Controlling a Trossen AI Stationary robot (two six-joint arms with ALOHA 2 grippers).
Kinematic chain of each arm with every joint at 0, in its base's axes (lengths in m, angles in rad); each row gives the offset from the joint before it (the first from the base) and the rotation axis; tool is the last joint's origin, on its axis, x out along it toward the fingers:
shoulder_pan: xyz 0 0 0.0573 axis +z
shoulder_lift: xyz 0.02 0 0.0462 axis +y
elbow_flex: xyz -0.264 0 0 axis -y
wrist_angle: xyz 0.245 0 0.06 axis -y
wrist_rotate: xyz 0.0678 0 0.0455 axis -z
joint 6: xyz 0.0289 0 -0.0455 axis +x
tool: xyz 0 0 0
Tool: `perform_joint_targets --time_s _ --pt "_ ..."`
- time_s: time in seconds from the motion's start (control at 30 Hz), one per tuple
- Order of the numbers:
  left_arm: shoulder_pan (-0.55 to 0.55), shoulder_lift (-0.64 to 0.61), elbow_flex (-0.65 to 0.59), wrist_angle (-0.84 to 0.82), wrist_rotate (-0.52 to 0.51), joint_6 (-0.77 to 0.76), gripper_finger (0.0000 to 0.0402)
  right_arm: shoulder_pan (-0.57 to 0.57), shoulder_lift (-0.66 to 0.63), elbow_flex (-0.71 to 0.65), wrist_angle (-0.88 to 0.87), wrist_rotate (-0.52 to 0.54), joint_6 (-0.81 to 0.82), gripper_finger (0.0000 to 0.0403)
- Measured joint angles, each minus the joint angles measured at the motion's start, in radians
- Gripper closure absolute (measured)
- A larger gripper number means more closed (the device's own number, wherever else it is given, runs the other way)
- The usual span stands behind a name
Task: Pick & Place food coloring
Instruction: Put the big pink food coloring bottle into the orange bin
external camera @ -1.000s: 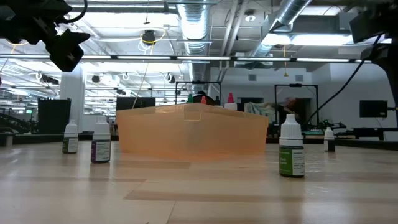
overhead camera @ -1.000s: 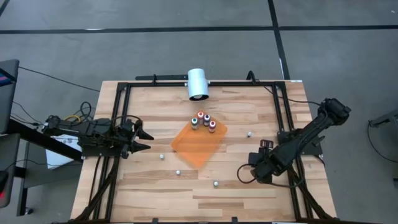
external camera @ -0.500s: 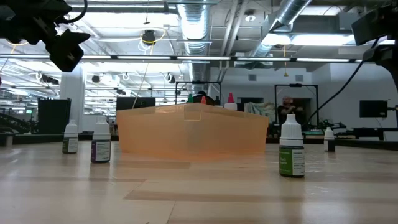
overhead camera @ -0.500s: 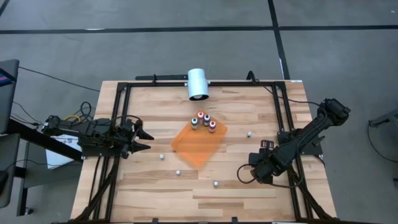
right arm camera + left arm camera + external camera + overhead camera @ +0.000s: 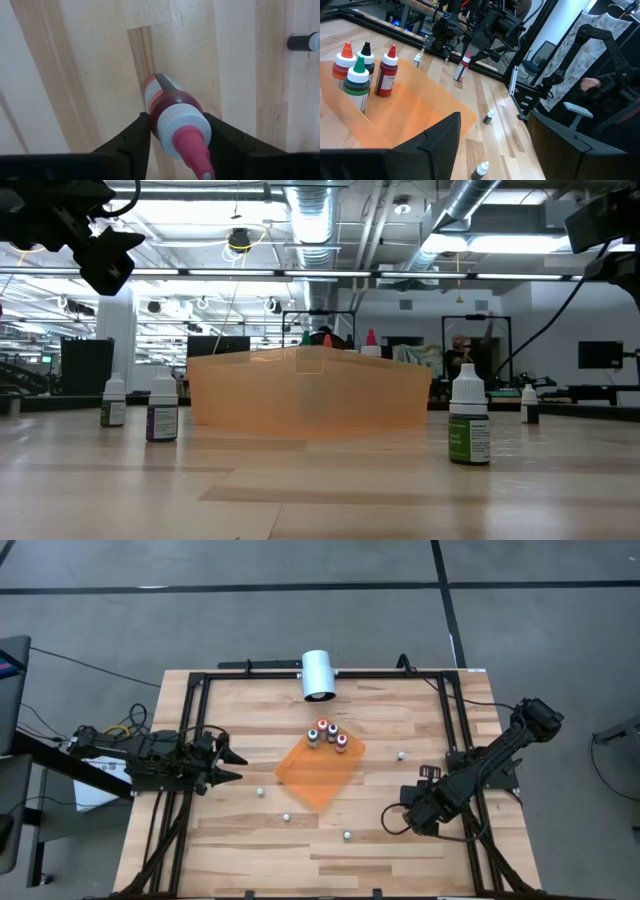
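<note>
The food coloring shows as small bottles. Several stand upright on the far corner (image 5: 325,735) of an orange sheet (image 5: 318,772) at mid-table. A red bottle (image 5: 172,107) with a white collar and pink tip stands near the table's right side, between the fingers of my right gripper (image 5: 175,132), which points down over it. In the high view that gripper (image 5: 420,800) hides the bottle. The left wrist view shows the same bottle (image 5: 463,67) far off. My left gripper (image 5: 228,762) hovers open and level at the table's left, pointing at the sheet. My right gripper has the red bottle's upper body, just below the white collar (image 5: 177,117), between its two fingers, one on each side. The fingers (image 5: 135,137) come from above, pointing down. The bottle stands a little tilted with its base (image 5: 156,82) on the wooden table.
Loose small bottles stand on the wood near the front (image 5: 259,792) (image 5: 285,817) (image 5: 347,835) and toward the right (image 5: 402,754). A white cylinder (image 5: 318,675) sits at the far edge. A black frame (image 5: 190,720) runs round the table.
</note>
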Motion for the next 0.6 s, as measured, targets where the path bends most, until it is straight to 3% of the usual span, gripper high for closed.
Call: perform_joint_targets --time_s 0.33,0.6 --pt "0.000 0.000 0.000 0.000 0.000 0.001 0.0178 0.000 0.000 0.000 0.000 0.001 0.000 0.0278" --pt "0.000 0.000 0.000 0.000 0.000 0.001 0.0178 -0.012 -0.001 0.000 0.007 0.023 0.011 0.0264"
